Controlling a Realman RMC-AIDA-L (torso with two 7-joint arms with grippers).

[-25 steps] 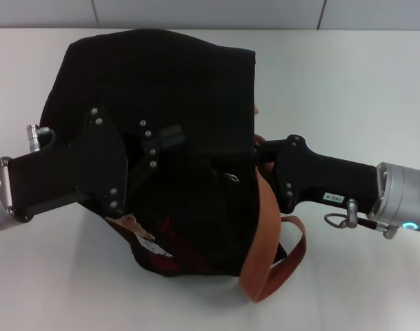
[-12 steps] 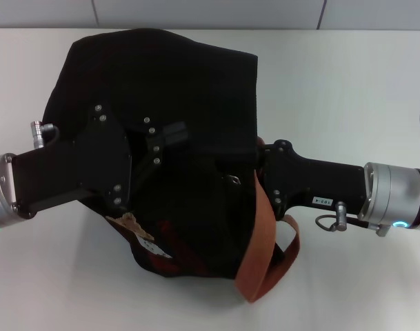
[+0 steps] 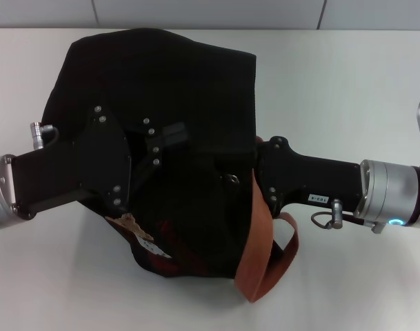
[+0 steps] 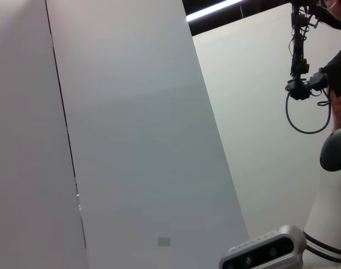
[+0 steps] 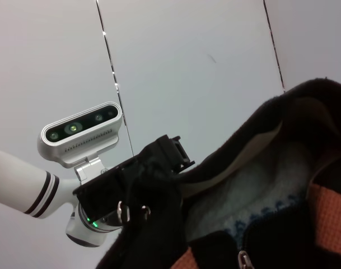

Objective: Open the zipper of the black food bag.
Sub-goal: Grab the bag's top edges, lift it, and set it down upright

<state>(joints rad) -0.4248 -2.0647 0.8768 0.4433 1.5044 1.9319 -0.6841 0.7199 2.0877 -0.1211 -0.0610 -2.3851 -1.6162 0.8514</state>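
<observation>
the black food bag (image 3: pixel 161 138) lies lengthwise away from the robot on a white table (image 3: pixel 347 89), grey panelled wall behind. left gripper (image 3: pixel 170 138) pinches its fabric; the right gripper's (image 3: pixel 261 172) finger state i cannot tell.

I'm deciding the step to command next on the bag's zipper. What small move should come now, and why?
Probably ease the right claw onto the silver pull tab and grip it. The tab lies bare on the black food bag just beside that claw, while the left claw rests on the fabric. In the right wrist view the bag's mouth gapes partly open.
</observation>
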